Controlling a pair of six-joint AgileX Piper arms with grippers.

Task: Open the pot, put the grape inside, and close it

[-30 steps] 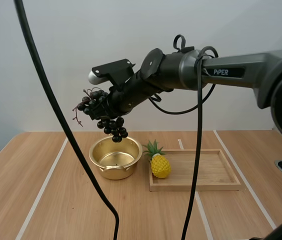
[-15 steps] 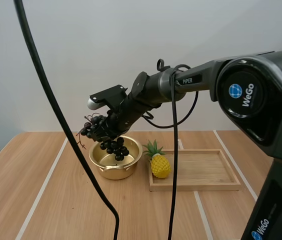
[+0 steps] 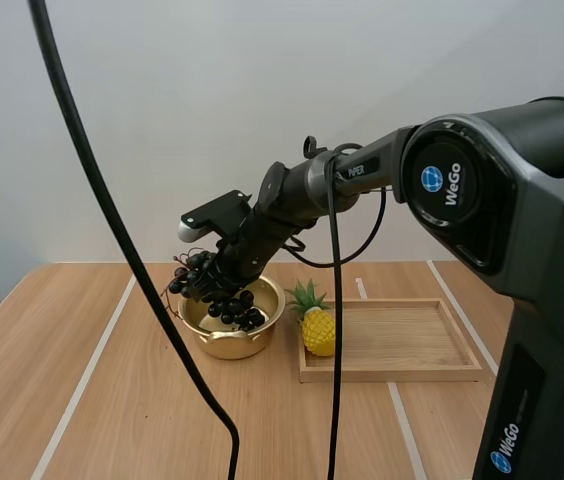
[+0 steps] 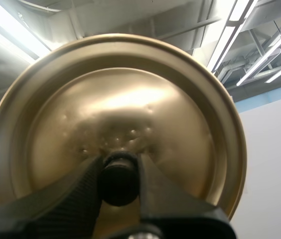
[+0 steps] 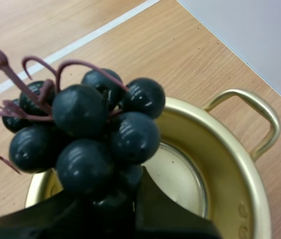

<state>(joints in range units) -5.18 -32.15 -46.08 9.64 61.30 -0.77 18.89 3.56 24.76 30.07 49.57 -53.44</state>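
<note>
The right gripper (image 5: 125, 199), clamped on the grapes (image 5: 88, 134), should lower them centred into the pot (image 5: 205, 149) before releasing, while the left gripper (image 4: 119, 179) pinches the lid (image 4: 120, 99) by its knob.

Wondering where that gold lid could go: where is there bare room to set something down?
The wooden tray is bare right of the pineapple. The table lies open left of the pot and along the near edge in front of pot and tray. It is crowded over the pot, where the right gripper holds the grapes, with the pineapple close beside.
</note>
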